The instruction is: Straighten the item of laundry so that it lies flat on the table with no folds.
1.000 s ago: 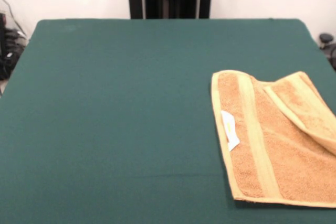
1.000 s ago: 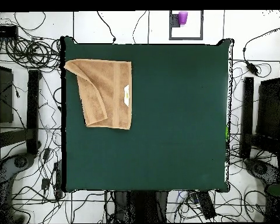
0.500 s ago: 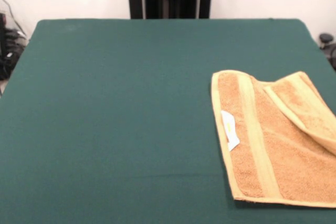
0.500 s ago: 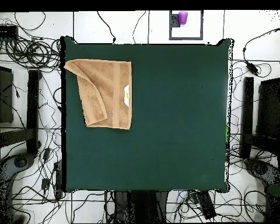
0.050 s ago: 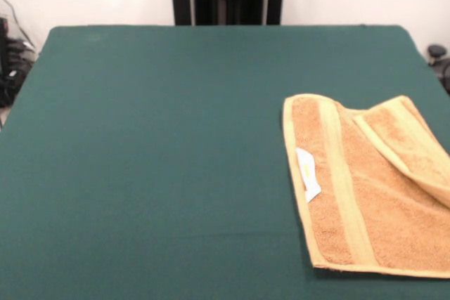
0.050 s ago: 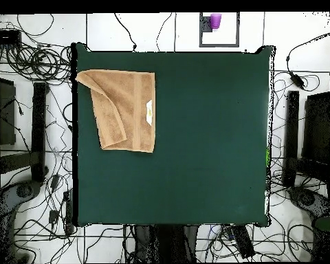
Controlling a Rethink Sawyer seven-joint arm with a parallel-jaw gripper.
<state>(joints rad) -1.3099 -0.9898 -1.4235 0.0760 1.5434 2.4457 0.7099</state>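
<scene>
Orange-tan terry towel [image 5: 373,187] with paler bands, lower right of front view on dark green desk [image 5: 155,145], white label [image 5: 307,173] near left hem, one corner apparently folded over

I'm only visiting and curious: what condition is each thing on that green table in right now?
Towel: lying on the table, one corner folded over, so not yet flat.
White label: showing, near the towel's edge.
Table: bearing only the towel, near one corner.
Robot arms: partly in the overhead view, off the table.

We see a large dark green cloth-topped table [image 6: 195,151]; at its ten o'clock lies an orange-tan terry towel [image 6: 126,110], one corner folded over.
</scene>
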